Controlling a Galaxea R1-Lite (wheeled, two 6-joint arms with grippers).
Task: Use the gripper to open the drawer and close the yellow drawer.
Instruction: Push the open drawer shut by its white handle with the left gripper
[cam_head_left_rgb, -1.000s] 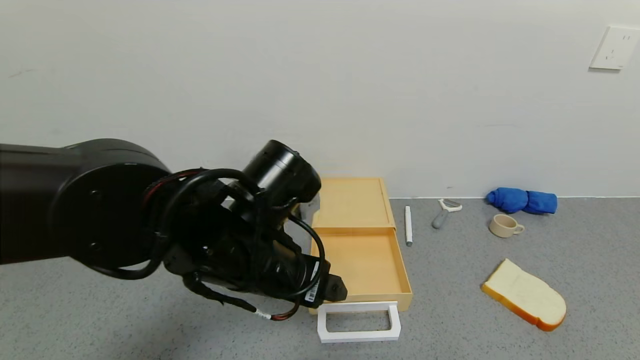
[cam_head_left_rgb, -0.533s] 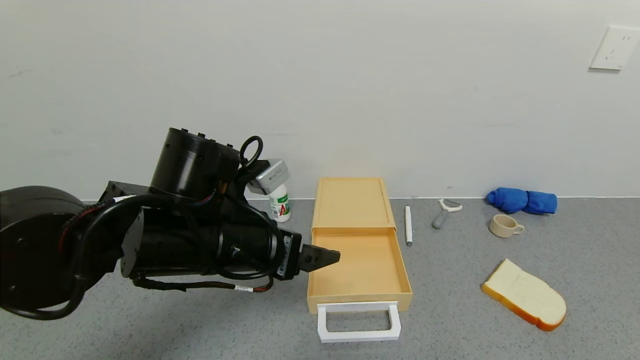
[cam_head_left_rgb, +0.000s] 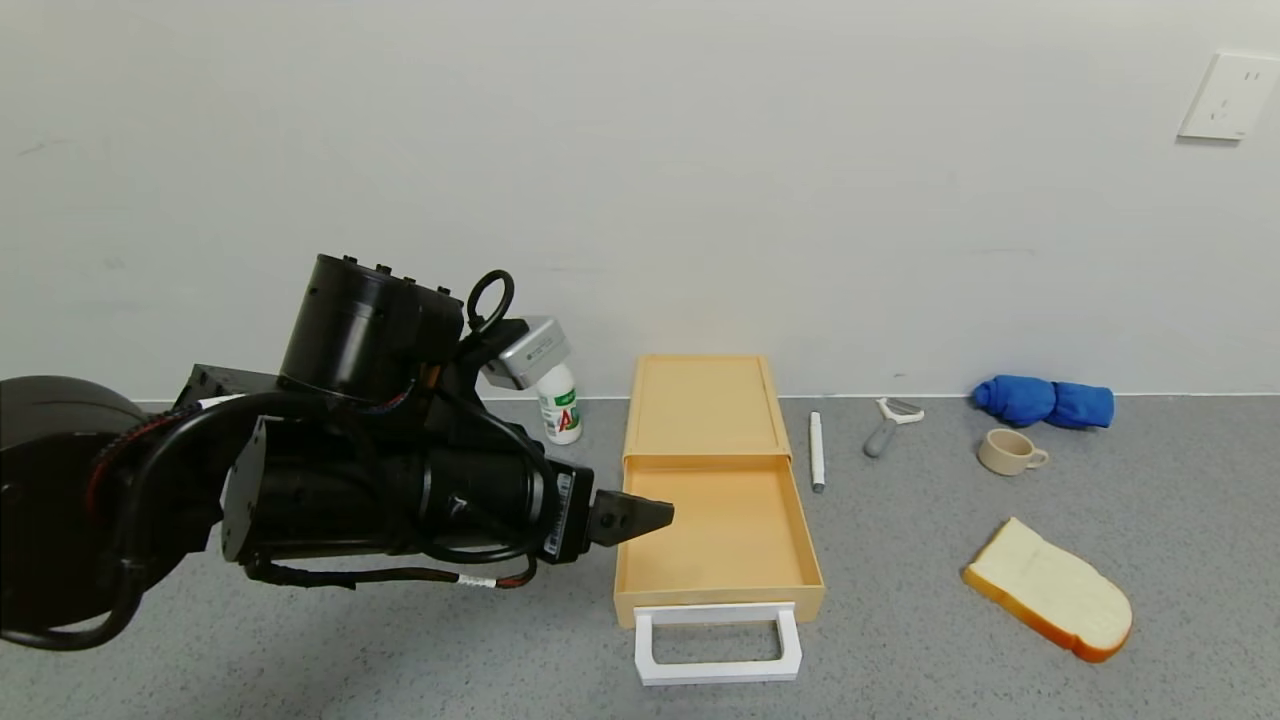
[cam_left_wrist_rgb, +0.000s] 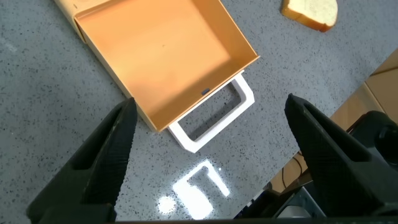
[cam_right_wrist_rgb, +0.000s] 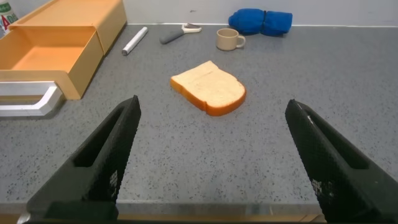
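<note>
Item — yellow drawer (cam_head_left_rgb: 715, 530): shallow pale tan tray, drawn well out of its flat matching box (cam_head_left_rgb: 703, 405), which stands against the wall on the grey speckled counter (cam_head_left_rgb: 950, 660). Tray empty; white loop handle (cam_head_left_rgb: 718, 643) at the near edge, lying free with nothing gripping it.

Progress, as judged: the opening half looks done; the closing half is not begun, since the tray stands fully extended. What is left is to push the front or handle back toward the box until it sits flush.

Left gripper (cam_head_left_rgb: 640, 517): raised above the counter at the drawer's left wall, tips over the tray's near-left part, touching nothing visible. In the left wrist view the fingers (cam_left_wrist_rgb: 102, 158) stand wide apart, holding nothing, with tray and handle seen between them below.

Right gripper (cam_right_wrist_rgb: 211, 158): idle, well off to the right of the drawer, jaws wide and empty, facing the bread slice (cam_head_left_rgb: 1048, 590).

Other stock: white marker (cam_head_left_rgb: 817, 450), peeler (cam_head_left_rgb: 888, 423), beige cup (cam_head_left_rgb: 1010, 451), blue cloth roll (cam_head_left_rgb: 1045, 401), wall socket (cam_head_left_rgb: 1229, 96).

Writing — small white bottle (cam_head_left_rgb: 561, 407) behind the arm carries a green band and a red letter "A"; the rest is unreadable. Barcode sticker on the left arm's wrist (cam_head_left_rgb: 563, 512), not legible.
</note>
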